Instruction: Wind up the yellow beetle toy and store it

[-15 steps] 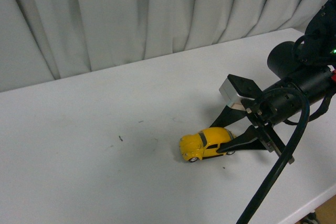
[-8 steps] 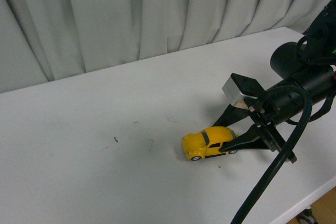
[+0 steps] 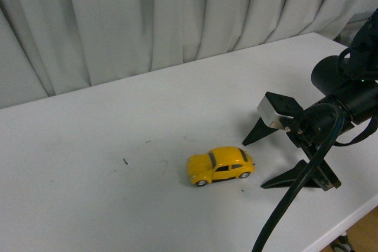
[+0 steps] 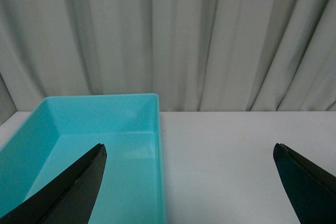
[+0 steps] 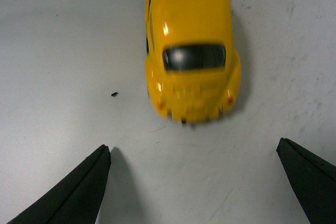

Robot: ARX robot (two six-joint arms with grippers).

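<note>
The yellow beetle toy (image 3: 220, 166) stands on its wheels on the white table (image 3: 88, 193), free of any gripper. Its rear faces my right gripper (image 3: 254, 162), which is open just to its right with nothing between the black fingers. In the right wrist view the toy's rear end (image 5: 191, 51) lies a short way beyond the spread fingertips (image 5: 79, 192). My left gripper (image 4: 191, 153) is open and empty, seen only in the left wrist view, hovering over the table by a bin.
A turquoise bin (image 4: 157, 145) with nothing visible inside lies by the left gripper, against a grey curtain (image 3: 177, 10). The table's front right edge (image 3: 348, 225) runs close under the right arm. A small dark speck (image 3: 125, 161) marks the tabletop.
The right gripper has let go of the toy and drawn back to the right. The toy now sits a little further left, clear of the fingers.
</note>
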